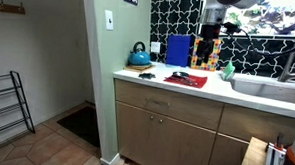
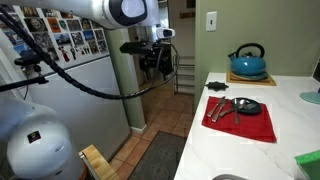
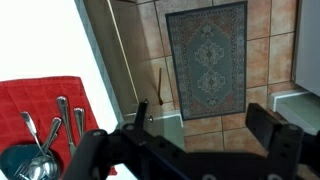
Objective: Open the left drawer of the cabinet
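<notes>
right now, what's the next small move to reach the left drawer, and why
Probably lower the gripper toward the front of the left drawer. The gripper hangs open, higher than the counter and out past its edge, while the drawer sits shut under the counter with nothing touching it.

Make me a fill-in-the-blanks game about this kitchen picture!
The spoons lie on a ____ cloth. The teal ____ sits near the light switch. A patterned ____ lies on the tile floor. The gripper has its jaws ____.
Answers: red, kettle, rug, open.
</notes>
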Tool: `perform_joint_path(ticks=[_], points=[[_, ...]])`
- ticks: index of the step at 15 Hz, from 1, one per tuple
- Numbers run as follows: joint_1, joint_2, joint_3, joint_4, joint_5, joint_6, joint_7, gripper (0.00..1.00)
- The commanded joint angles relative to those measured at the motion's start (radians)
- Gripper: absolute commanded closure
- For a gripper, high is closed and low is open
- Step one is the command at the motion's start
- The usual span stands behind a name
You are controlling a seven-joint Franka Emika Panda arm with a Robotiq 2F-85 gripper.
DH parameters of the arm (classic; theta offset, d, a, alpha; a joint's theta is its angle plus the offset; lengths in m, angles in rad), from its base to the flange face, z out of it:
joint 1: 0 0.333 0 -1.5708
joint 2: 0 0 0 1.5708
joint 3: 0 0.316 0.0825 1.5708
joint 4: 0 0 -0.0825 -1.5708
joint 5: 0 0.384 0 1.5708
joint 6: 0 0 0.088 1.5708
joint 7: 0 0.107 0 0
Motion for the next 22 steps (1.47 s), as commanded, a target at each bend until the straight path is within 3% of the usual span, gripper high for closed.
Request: perform_joint_path(ticks=[1,7,12,18,20,21,22], points=[[-0.008,0.088,0.081,0.057,-0.045,-0.022,0.119,0.00],[-0.012,0.240,0.192,0.110,-0.150,0.002,0.335,0.00],[0.001,0.359,0.207,0.113,-0.221,0.149,0.397,0.00],[0.000,0.520,0.210,0.094,-0.383,0.381,0.500,0.00],[-0.001,0.574,0.192,0.093,-0.395,0.433,0.512,0.00],[0.014,0.529,0.194,0.096,-0.364,0.383,0.486,0.00],[0.015,0.553,0.186,0.096,-0.367,0.404,0.488,0.00]])
